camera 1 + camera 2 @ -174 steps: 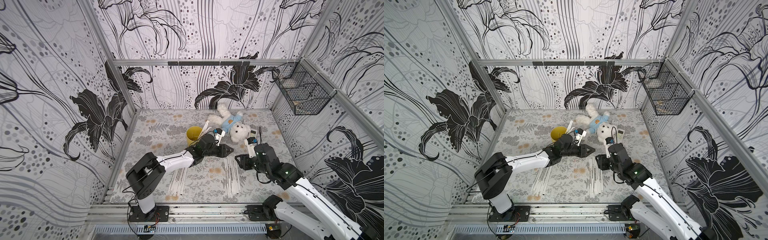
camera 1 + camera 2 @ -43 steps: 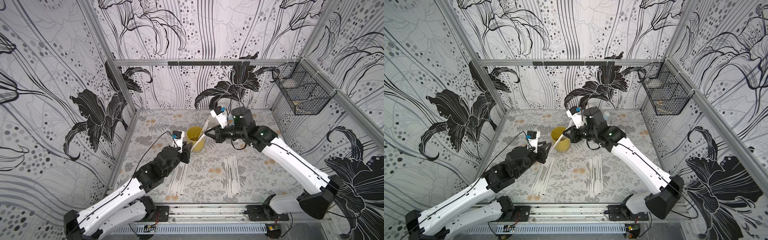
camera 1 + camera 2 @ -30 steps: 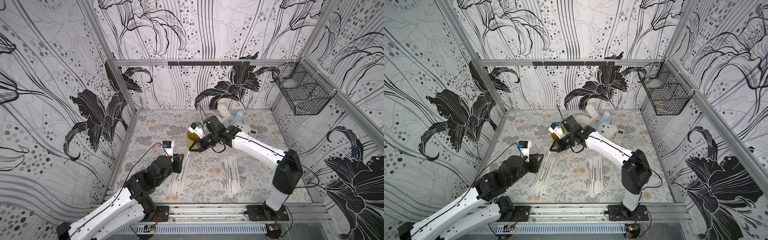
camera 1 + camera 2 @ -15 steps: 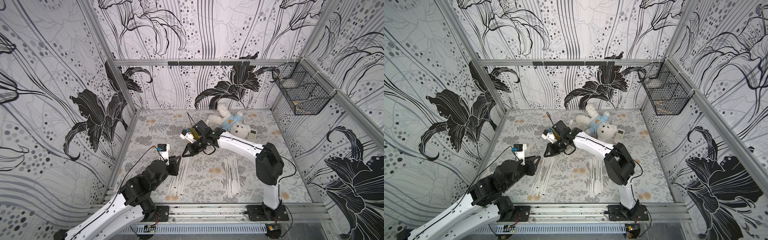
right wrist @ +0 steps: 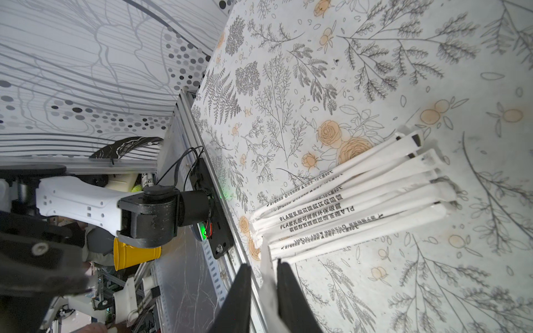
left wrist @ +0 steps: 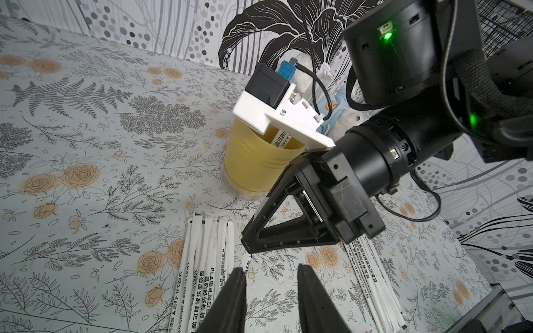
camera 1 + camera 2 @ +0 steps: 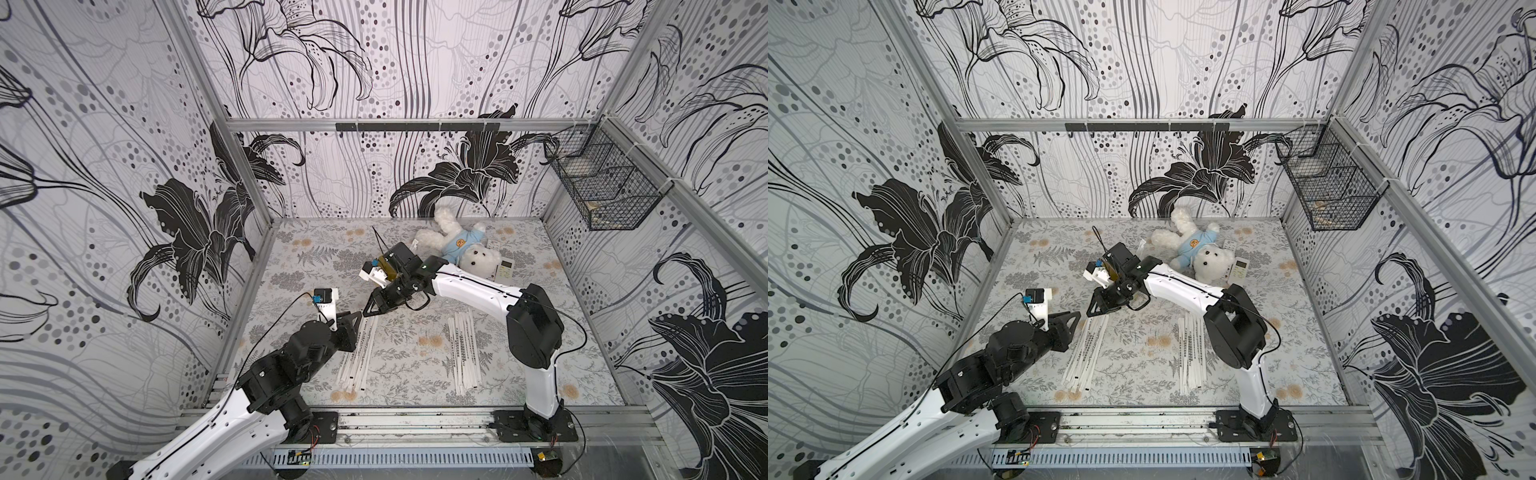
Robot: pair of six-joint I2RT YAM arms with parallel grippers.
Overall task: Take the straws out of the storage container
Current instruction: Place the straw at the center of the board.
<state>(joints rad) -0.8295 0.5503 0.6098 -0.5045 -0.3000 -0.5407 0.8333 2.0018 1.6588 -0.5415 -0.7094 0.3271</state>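
The right gripper [image 5: 263, 263] is held well above the table [image 7: 291, 266], with its tips over the far end of a row of straws [image 5: 346, 207] that lies flat on the left arm's side. Its jaws are set a little apart, and one straw [image 5: 266, 288] is seen between them. A narrow gap is visible between this straw and one finger [image 5: 238, 297], so the straw is not clamped.

The left gripper [image 6: 271, 288] is found near to it, over the same row, the tips of the two grippers being close but apart. Its jaws are parted too, and nothing is held between them.

Just behind the right gripper, the storage container [image 6: 256, 164] is standing upright on the table. It is partly hidden in both top views by that arm's wrist camera [image 6: 268, 86]. Inside it a further straw [image 6: 281, 138] is seen against the wall. How many more are inside cannot be told.

A second row of straws [image 7: 465, 353] is laid flat on the right arm's side, well apart from the first row. Near the back wall a white teddy bear [image 7: 457, 245] in a blue shirt is lying.
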